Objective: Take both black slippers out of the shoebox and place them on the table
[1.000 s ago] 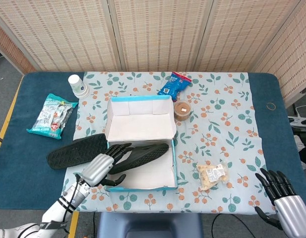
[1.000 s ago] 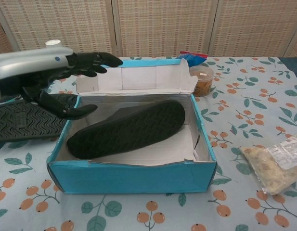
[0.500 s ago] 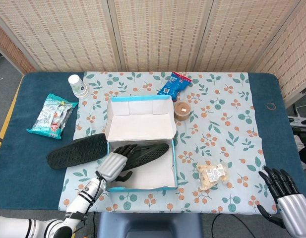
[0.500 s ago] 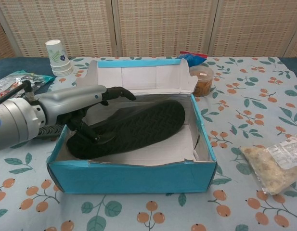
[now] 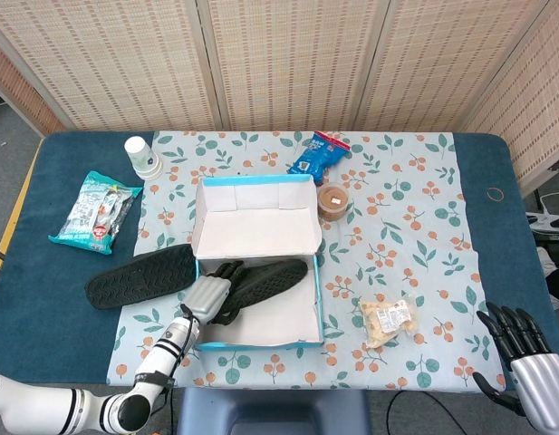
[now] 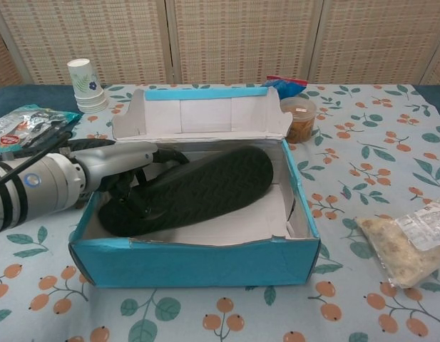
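Black slipper (image 6: 198,189), ridged rubbery sole up, in cardboard shoebox (image 6: 205,260); left hand (image 6: 127,178) apparently grips it; right hand (image 5: 524,349) spread

left hand (image 6: 123,178) fingertips hidden beneath slipper (image 6: 198,187), right hand (image 5: 524,358) cut off by frame edge

One slipper in box, one out on table.
Black slipper (image 5: 261,281) lies sole-up, diagonal inside open blue shoebox (image 5: 317,308), left hand (image 5: 207,295) gripping its heel end; second slipper (image 5: 139,275) lies sole-up just left of the box.
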Robot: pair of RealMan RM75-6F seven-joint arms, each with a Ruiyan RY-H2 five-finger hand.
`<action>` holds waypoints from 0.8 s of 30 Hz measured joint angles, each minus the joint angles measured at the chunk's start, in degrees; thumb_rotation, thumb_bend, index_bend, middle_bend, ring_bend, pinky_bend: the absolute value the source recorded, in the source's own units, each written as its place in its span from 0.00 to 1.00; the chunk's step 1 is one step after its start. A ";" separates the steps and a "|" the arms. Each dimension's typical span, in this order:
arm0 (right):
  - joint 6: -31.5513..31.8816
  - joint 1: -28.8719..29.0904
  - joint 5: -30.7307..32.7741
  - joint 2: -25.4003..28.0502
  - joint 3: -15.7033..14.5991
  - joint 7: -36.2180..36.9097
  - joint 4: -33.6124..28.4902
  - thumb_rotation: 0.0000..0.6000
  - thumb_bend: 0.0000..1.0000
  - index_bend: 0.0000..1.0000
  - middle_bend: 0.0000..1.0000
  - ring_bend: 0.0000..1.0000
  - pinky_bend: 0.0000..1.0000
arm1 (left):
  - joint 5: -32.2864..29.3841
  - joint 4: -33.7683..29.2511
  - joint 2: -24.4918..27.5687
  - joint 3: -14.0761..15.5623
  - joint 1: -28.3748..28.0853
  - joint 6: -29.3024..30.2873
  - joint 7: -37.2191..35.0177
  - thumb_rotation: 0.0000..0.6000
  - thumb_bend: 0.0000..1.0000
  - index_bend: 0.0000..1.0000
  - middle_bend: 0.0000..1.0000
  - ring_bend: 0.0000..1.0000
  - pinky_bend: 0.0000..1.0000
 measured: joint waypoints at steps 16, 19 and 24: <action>-0.60 0.17 0.51 -0.11 0.21 -0.51 -0.22 0.94 0.16 0.00 0.00 0.00 0.00 | -1.43 0.53 -1.66 0.93 -1.94 4.20 1.91 1.00 0.68 0.90 0.77 0.61 0.62; -0.58 0.14 0.35 -0.12 0.15 -0.58 -0.23 0.94 0.16 0.00 0.00 0.00 0.00 | 1.70 -0.07 -2.09 1.35 -0.99 6.10 1.09 1.00 0.71 0.91 0.78 0.62 0.63; -0.55 0.09 0.03 -0.14 -0.02 -0.69 -0.18 0.95 0.16 0.00 0.00 0.00 0.00 | 8.64 -3.12 -1.22 2.56 0.87 9.39 0.00 1.00 0.71 0.91 0.78 0.62 0.64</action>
